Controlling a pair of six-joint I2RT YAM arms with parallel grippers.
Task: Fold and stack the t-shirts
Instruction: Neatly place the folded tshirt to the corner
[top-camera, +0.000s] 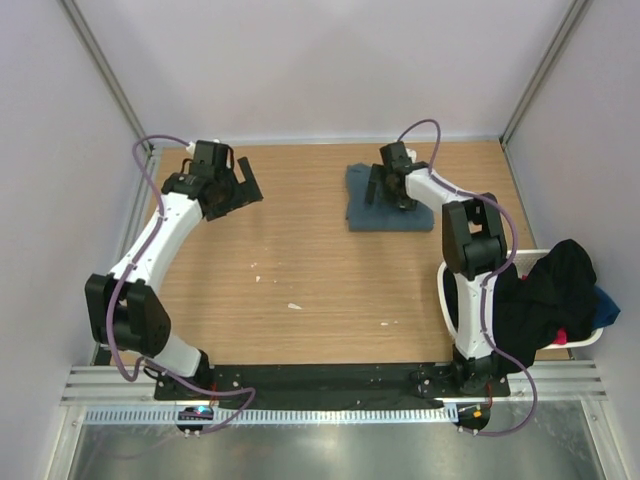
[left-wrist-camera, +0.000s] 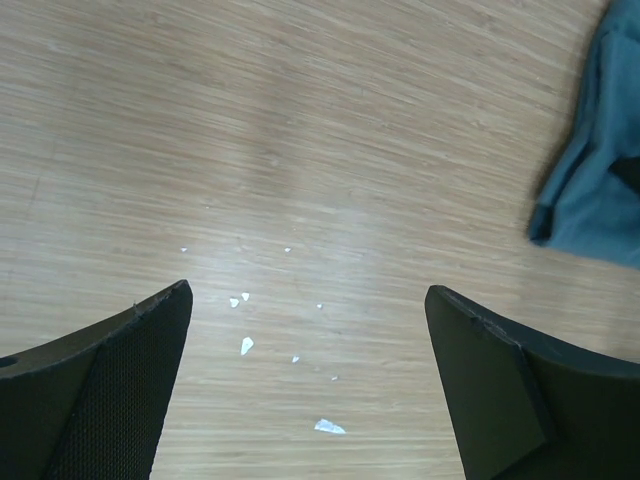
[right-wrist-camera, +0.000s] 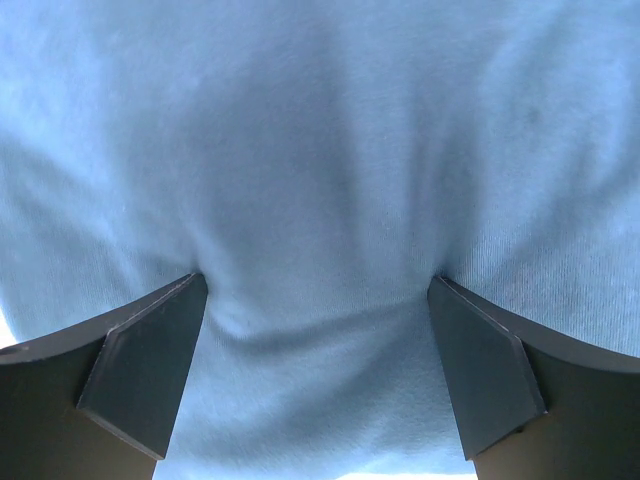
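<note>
1. Soft slate-blue t-shirt (top-camera: 375, 218), folded into a flat rectangle, near the far edge of the wood-grain surface (top-camera: 300, 260).
2. Right hand (top-camera: 385, 185) spread wide, fingertips denting the knit cloth, pinching nothing.
3. Left hand (top-camera: 240, 190) spread wide, empty, near the far left corner.

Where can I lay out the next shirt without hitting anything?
Bare table lies in the middle, on the near side of the folded t-shirt, with only white scraps. It is also bare under the open left gripper. Crowded: far right, where the right gripper presses the t-shirt, and beside the basket.
</note>
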